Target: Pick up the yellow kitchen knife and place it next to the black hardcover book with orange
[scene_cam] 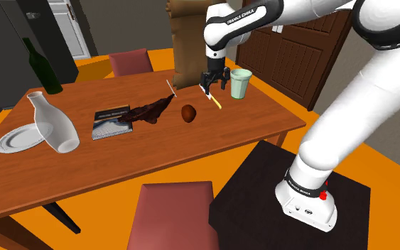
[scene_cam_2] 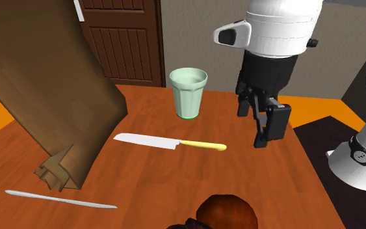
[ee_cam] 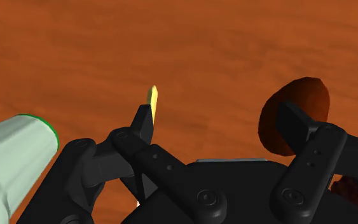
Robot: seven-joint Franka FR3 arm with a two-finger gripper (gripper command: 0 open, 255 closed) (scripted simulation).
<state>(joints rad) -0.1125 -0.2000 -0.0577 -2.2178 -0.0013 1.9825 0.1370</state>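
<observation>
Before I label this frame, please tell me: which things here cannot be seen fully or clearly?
Yellow-handled knife: wrist view, mostly hidden behind the gripper.
Book: shoulder view, cover print too small; a dark brown object seems to cover one corner.
Round brown object: second exterior view, cut by the bottom edge.

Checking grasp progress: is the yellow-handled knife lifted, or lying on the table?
Lying flat. The knife rests full-length on the table; the open gripper hangs near its handle end, not clasping it.
</observation>
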